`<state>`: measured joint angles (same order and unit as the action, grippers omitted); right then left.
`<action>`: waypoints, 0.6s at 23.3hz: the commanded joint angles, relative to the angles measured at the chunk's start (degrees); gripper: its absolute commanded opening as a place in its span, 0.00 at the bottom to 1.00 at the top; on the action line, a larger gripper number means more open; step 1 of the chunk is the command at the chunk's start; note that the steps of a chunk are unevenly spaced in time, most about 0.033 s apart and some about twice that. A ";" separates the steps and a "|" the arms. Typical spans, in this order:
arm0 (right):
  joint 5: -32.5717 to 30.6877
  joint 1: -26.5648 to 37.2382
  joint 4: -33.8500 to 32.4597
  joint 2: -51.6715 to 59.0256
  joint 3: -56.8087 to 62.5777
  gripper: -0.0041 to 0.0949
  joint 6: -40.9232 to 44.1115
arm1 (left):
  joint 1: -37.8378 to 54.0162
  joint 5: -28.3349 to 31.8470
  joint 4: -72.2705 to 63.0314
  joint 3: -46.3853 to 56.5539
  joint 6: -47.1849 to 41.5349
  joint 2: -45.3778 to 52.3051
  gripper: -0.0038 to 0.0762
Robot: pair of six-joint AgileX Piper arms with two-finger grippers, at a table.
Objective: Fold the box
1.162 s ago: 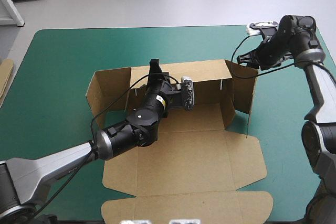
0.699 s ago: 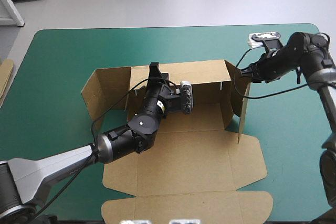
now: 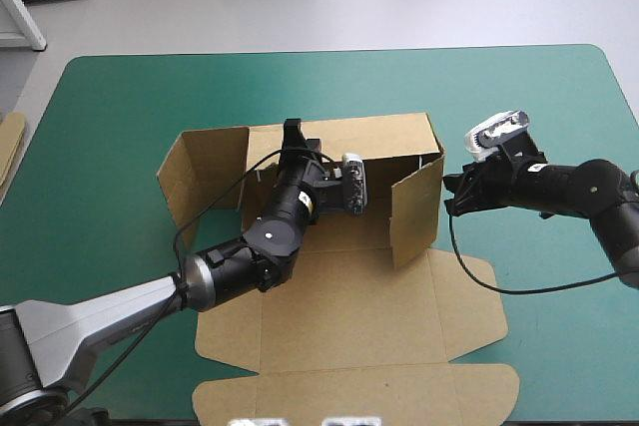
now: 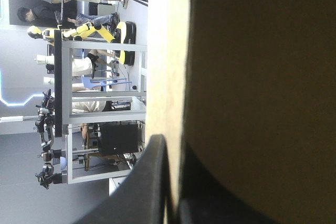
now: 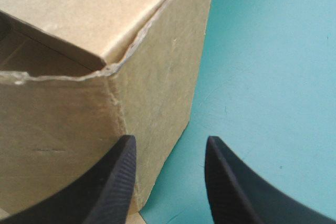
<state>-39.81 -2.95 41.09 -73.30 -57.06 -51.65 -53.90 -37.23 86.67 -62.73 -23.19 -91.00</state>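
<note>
Clamping the box [image 4: 252,77], left pincer [image 4: 170,148]

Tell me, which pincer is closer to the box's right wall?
Right. The right pincer sits open just outside the right wall. The left pincer is clamped on the back wall, farther away.

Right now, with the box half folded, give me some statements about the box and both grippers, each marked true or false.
1. The left gripper is shut on the back wall of the box. True.
2. The right gripper is clamped on the right side wall. False: its fingers stand open, outside that wall.
3. The lid lies flat on the teal-green cover. True.
4. Both side walls are turned inward. False: only the right one is; the left side wall splays outward.
</note>
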 commanded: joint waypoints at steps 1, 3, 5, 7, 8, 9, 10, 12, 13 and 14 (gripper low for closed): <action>1.49 0.51 3.42 1.77 -1.23 0.52 -2.45 | -0.18 -1.46 -0.44 -0.95 -1.49 1.92 0.04; 1.14 0.51 4.10 1.77 -1.23 0.58 -3.72 | -0.18 -1.31 -0.44 -0.95 -1.49 1.92 0.04; -1.29 0.51 5.22 1.77 -1.23 0.59 -6.22 | -0.18 -1.31 -0.44 -0.95 -1.49 1.92 0.04; -2.75 0.51 6.64 1.77 -1.23 0.59 -8.87 | -0.18 -1.31 -0.44 -0.95 -1.49 1.92 0.04; -2.28 0.51 7.47 1.77 -1.23 0.59 -9.70 | -0.18 -1.31 -0.44 -0.95 -1.49 1.92 0.04; -1.22 0.51 8.80 1.56 -1.23 0.59 -10.87 | -0.18 -1.31 -0.44 -0.95 -1.49 1.92 0.04; 0.25 0.51 11.10 1.28 -1.23 0.59 -13.20 | -0.18 -1.31 -0.44 -0.95 -1.49 1.92 0.04; 0.85 0.51 13.05 0.75 -1.23 0.59 -14.87 | -0.18 -1.31 -0.44 -0.95 -1.49 1.92 0.04; 0.56 0.51 14.06 0.45 -1.23 0.59 -15.62 | -0.18 -1.31 -0.44 -0.95 -1.49 1.92 0.04; 0.17 0.40 14.32 0.06 -1.23 0.60 -15.79 | -0.18 -1.31 -0.44 -0.95 -1.60 1.92 0.04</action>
<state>-41.05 -2.95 50.93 -73.75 -56.89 -65.47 -53.90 -37.23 86.81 -62.65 -23.19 -91.00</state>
